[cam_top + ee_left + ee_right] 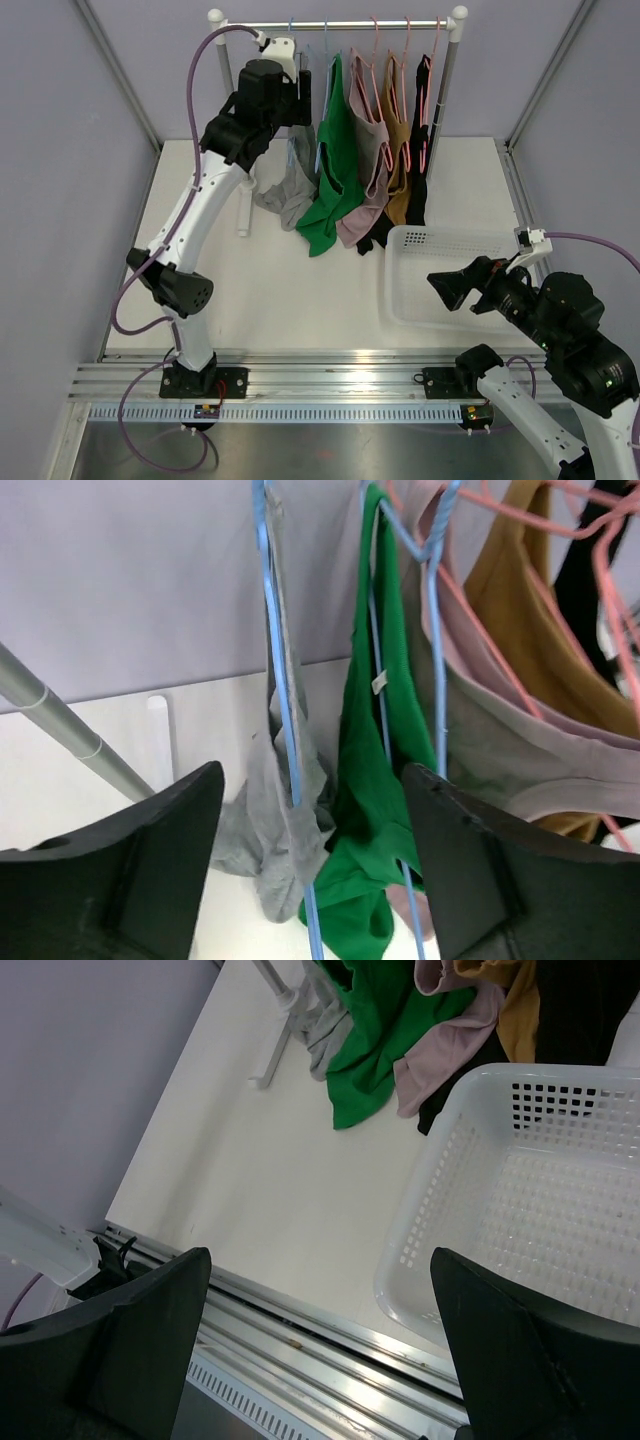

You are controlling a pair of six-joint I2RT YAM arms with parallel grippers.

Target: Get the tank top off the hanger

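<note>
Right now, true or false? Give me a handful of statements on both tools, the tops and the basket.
1. The left tool is open, with the grey top between its fingers in the wrist view. True.
2. The green top lies in the basket. False: the green top hangs on the rack; no garment shows in the basket.
3. The right tool grips the basket's rim. False: the right tool is open and holds nothing, above the basket's left part.
4. The black top hangs at the right end of the row. True.
</note>
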